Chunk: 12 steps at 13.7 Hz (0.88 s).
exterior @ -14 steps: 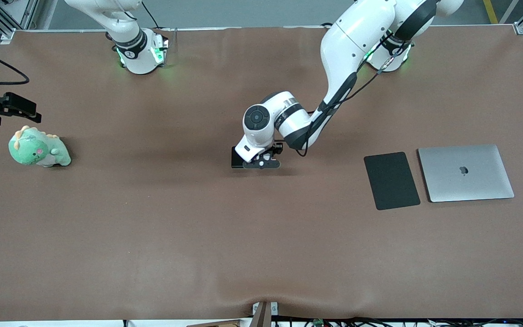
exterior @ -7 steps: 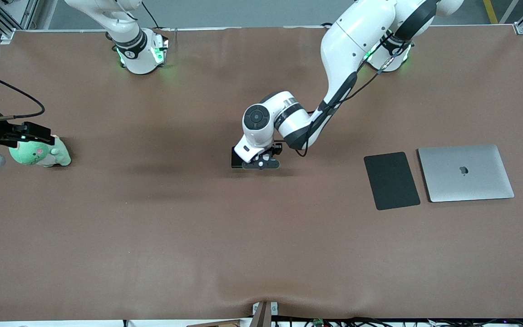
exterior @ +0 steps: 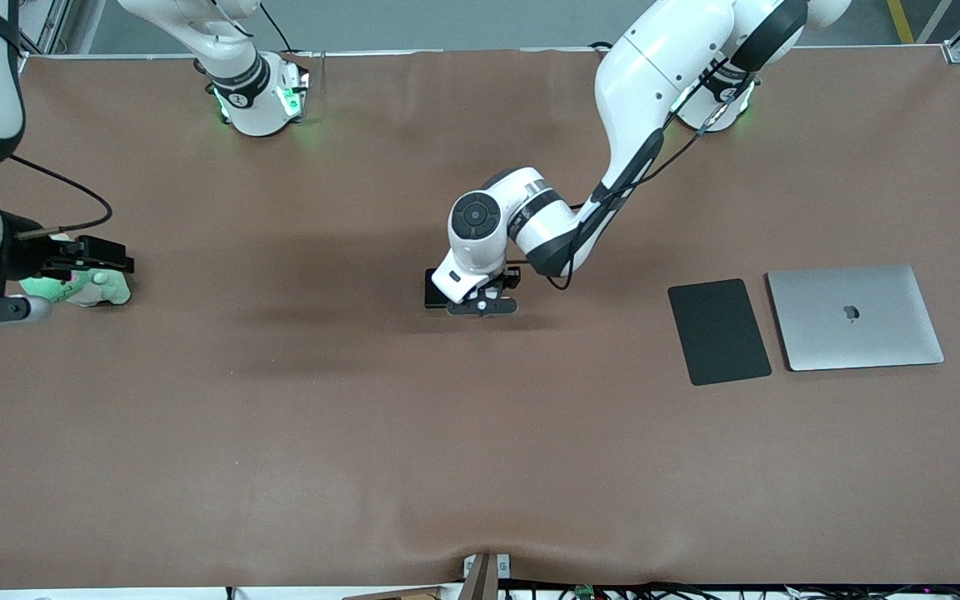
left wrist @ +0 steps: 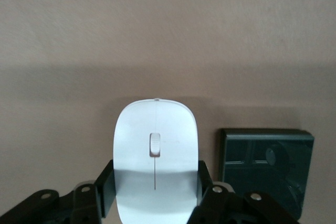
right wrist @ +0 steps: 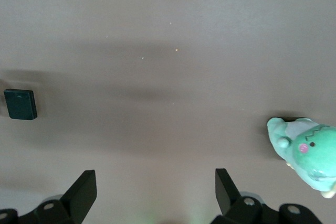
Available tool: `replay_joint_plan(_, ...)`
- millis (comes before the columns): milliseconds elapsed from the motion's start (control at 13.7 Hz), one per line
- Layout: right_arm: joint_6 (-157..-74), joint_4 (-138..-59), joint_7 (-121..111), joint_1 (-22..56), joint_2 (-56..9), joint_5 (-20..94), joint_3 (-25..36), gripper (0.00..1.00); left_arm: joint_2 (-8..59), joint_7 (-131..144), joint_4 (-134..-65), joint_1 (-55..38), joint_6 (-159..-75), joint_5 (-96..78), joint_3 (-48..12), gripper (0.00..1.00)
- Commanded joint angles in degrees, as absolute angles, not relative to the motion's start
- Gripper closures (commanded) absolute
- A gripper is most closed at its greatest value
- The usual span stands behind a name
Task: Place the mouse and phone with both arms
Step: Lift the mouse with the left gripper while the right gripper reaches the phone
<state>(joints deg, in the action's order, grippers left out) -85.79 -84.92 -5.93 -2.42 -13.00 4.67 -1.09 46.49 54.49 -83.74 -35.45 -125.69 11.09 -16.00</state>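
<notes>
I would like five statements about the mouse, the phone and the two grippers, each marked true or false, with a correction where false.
1. The left gripper has its jaws on both sides of the mouse. True.
2. The phone lies on top of the mouse. False: it lies on the table beside the mouse.
3. The right gripper holds the phone. False: its jaws are open and empty.
4. A green plush toy is below the right gripper. True.
5. The laptop is open. False: it is closed, beside a black mouse pad.
</notes>
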Motion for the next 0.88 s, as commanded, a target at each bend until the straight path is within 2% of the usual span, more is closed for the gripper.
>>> replay_joint_plan(0, -85.9, -84.3, -4.2, -0.4, -13.4, 5.1, -1.1, 0.0, 41.9, 56.0, -84.2, -34.0, -121.6, 12.4, -15.8, 1.0)
replay_joint_plan(219, -86.0, -81.7, -5.1, 2.2, -14.9, 0.7, -1.1, 0.0, 36.6, 53.5, -84.2, -29.6, -116.7, 12.3, -15.9, 1.0)
replay_joint_plan(512, -85.3, -81.9, 3.7, 5.6, -14.9, 1.5, -1.1, 0.0, 30.2, 48.3, -84.2, -23.5, -110.5, 11.5, -16.4, 1.0)
replay_joint_plan(804, -83.4, -82.6, 15.1, 12.8, -14.8, 2.9, -1.2, 0.0, 25.9, 42.5, -84.2, -17.3, -107.1, 11.3, -16.5, 1.0)
